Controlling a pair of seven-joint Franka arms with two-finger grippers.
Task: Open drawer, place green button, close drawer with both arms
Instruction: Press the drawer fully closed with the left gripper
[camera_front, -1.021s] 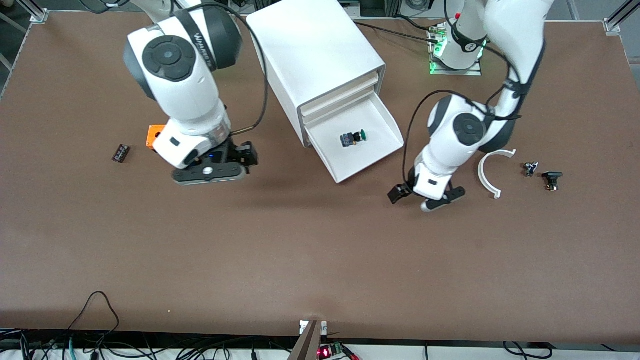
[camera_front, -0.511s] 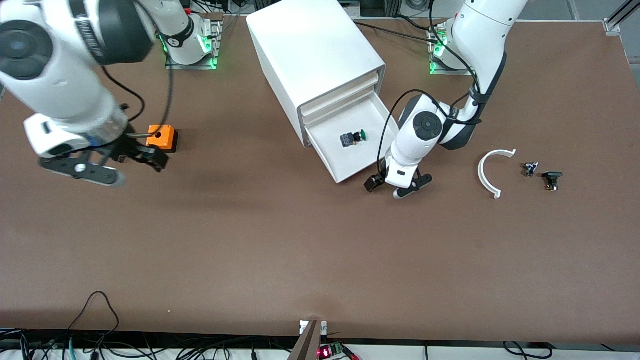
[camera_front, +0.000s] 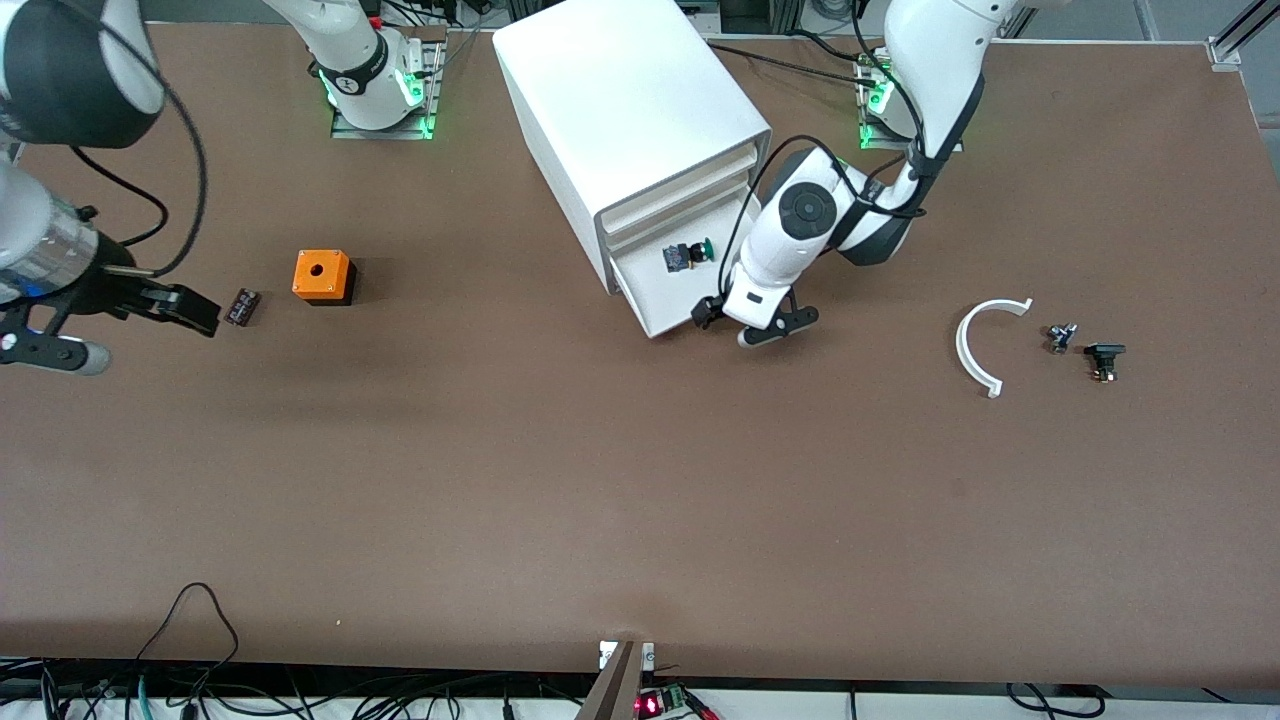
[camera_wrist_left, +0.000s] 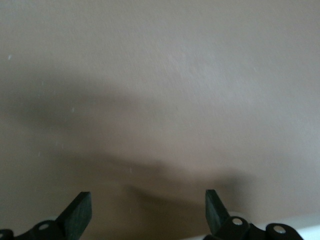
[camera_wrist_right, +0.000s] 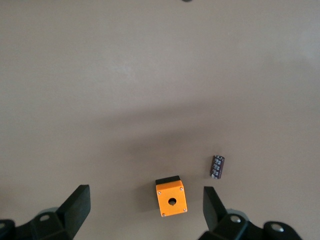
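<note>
Button (camera_front: 686, 255) lay inside the drawer (camera_front: 655, 300), green cap toward the left arm's end of the table, and it had travelled inward with the tray since half a second ago. The drawer was by then much shorter in front of the cabinet (camera_front: 630, 120) than one second ago, so about half of the closing seemed done. The left gripper (camera_front: 752, 322) had come from the open table to the front lip of the drawer; it stood just at that lip, fingers spread wide and holding nothing, and in the left wrist view its fingertips (camera_wrist_left: 80, 210) showed only bare table between them. My judgement is that the side of this gripper was pushing the tray in, and a further push in the same direction would finish the task. The right gripper (camera_front: 60, 325) had drawn away to the right arm's end of the table, wide and empty, high over the table, with the orange cube (camera_front: 322, 276) and the flat black block (camera_front: 241, 306) just beside it; this arm was still moving away.
</note>
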